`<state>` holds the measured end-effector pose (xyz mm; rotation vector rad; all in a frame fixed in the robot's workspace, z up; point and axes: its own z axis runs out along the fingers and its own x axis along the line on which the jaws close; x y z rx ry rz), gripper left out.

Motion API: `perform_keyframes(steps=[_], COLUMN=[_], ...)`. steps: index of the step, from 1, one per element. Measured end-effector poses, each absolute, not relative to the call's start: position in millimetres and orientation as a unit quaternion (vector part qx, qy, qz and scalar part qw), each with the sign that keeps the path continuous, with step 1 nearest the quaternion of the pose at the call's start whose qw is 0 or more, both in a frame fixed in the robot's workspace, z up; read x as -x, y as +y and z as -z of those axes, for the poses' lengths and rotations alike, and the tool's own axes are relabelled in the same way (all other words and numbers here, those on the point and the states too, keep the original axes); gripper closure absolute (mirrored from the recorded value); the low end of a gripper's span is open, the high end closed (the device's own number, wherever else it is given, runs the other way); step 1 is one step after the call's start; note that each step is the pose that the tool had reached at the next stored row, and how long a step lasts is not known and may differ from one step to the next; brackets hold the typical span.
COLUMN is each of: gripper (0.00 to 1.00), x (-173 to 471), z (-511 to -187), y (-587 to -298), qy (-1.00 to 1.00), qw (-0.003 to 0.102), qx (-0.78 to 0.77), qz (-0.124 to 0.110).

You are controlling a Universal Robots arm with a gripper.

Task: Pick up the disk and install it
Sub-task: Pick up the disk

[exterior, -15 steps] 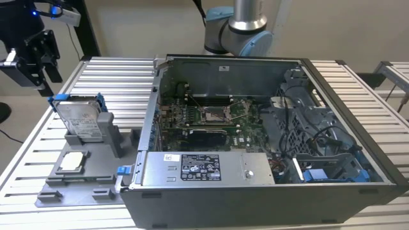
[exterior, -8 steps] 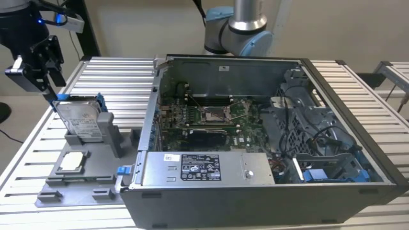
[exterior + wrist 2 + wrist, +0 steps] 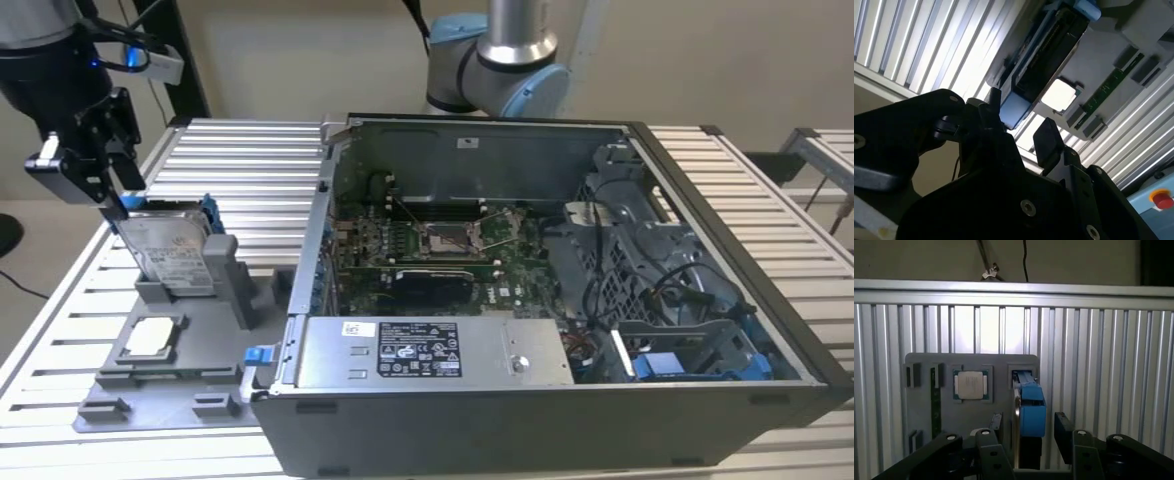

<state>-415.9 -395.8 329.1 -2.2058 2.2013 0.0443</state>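
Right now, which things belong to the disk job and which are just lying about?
Job: silver-grey rectangular hard disk in blue plastic rails; open black gripper; open dark metal computer case.
Lying about: small square silver chip; labelled grey box.

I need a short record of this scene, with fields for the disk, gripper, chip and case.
disk: upright in grey holder, not installed
gripper: open, straddling the disk's blue end
chip: flat in the holder, beside the disk
case: open, on the exterior view's right of the holder
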Motion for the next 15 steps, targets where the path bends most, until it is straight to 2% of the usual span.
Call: perform_keyframes(steps=[15], gripper=[0.00], x=[415.9], z=[-303.2], y=[-395.9], qy=[0.707], qw=[0.016], qx=[0.707], qz=[-0.017])
